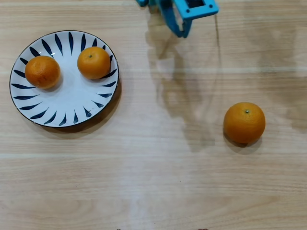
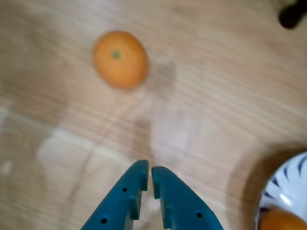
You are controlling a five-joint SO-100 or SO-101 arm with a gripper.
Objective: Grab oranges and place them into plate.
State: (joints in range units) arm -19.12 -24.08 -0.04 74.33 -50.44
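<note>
The blue two-finger gripper is clenched and empty, well apart from the lone glossy orange on the pale wooden table. Approaching without spreading its fingers (they nearly touch) would likely nudge the round fruit rolling right, away from the blue-leafed white plate.

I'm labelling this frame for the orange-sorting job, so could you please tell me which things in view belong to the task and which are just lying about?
Belongs to the job:
- large orange on the table
- two smaller oranges, already on the plate
- blue-leaf plate
- tool, empty, nearly closed

Just lying about:
- dark object at the wrist view's top right corner, too blurred to identify
- wooden table
</note>
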